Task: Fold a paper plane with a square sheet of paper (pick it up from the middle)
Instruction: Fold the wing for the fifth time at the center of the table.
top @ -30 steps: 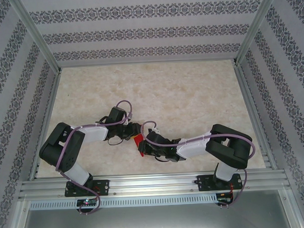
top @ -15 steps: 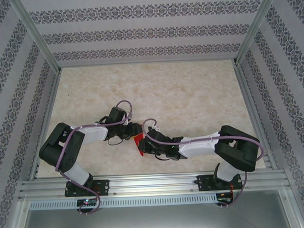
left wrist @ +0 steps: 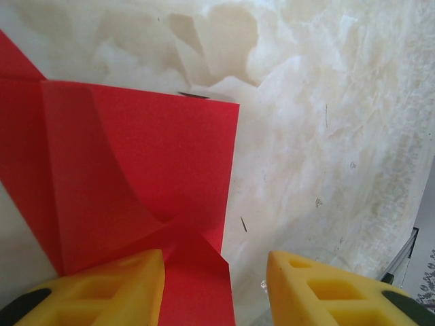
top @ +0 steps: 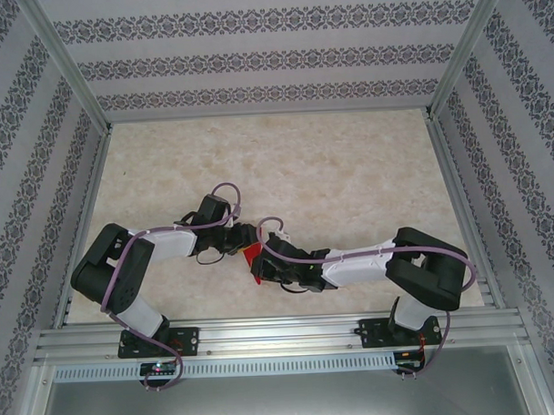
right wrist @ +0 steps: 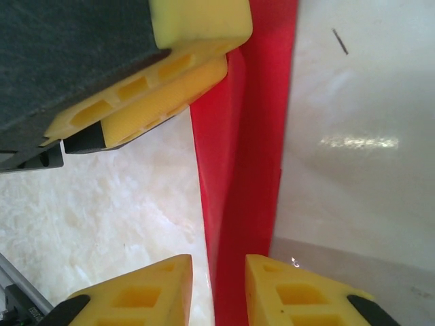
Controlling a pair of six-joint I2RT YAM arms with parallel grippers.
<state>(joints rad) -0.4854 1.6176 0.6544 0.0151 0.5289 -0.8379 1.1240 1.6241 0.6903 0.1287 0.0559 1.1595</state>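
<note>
Straddling the square sheet of paper (right wrist: pixel 245 136), thin matte red and creased into a raised ridge running six to twelve o'clock, my right gripper (right wrist: pixel 217 266) brackets it closely; whether it pinches, I cannot tell. My left gripper (left wrist: pixel 214 272) stands spread over a folded flap's straight edge, with the glossy marbled table (left wrist: pixel 326 136) open toward three o'clock.

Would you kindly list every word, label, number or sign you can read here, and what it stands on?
No readable text: the red paper is blank, the walls carry ornamental bands without lettering, the table is unmarked.
Anything printed on the arm bases is too small to read.
</note>
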